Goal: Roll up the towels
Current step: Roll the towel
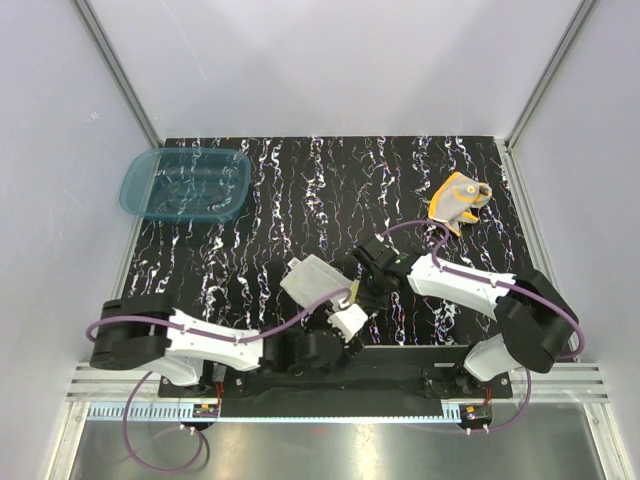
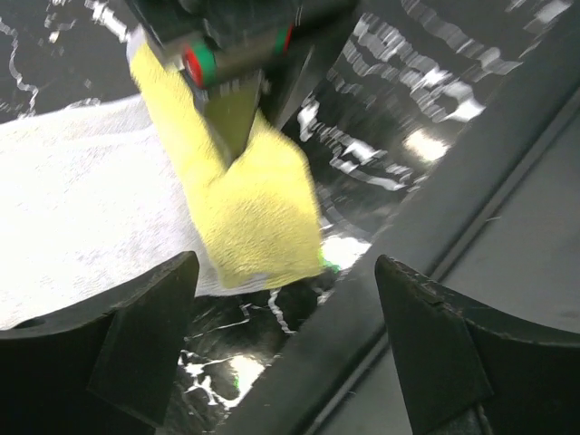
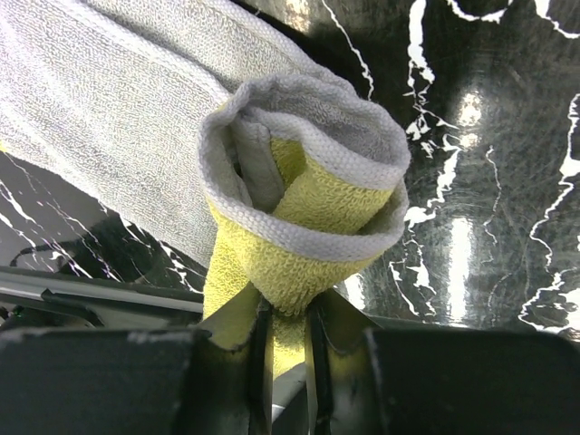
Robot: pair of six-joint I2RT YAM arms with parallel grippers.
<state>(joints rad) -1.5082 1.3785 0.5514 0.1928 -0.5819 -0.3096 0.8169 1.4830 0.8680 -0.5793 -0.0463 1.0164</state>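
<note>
The pale yellow towel [image 1: 312, 278] lies grey-beige side up near the table's front middle. One end of it [image 3: 308, 208] is curled into a loose roll, yellow inside a grey edge. My right gripper [image 3: 290, 335] is shut on that curled end, also seen from above [image 1: 365, 290]. In the left wrist view the yellow corner [image 2: 258, 208] hangs from the right gripper's fingers [image 2: 236, 54]. My left gripper [image 2: 285, 344] stands open just below that corner, with nothing between its fingers [image 2: 136, 335]. The orange towel [image 1: 458, 200] sits bunched at the back right.
A translucent teal basin [image 1: 185, 183] stands at the back left of the black marbled mat [image 1: 300, 190]. The dark front rail of the table [image 2: 471, 227] runs just beside my left gripper. White walls close in the sides.
</note>
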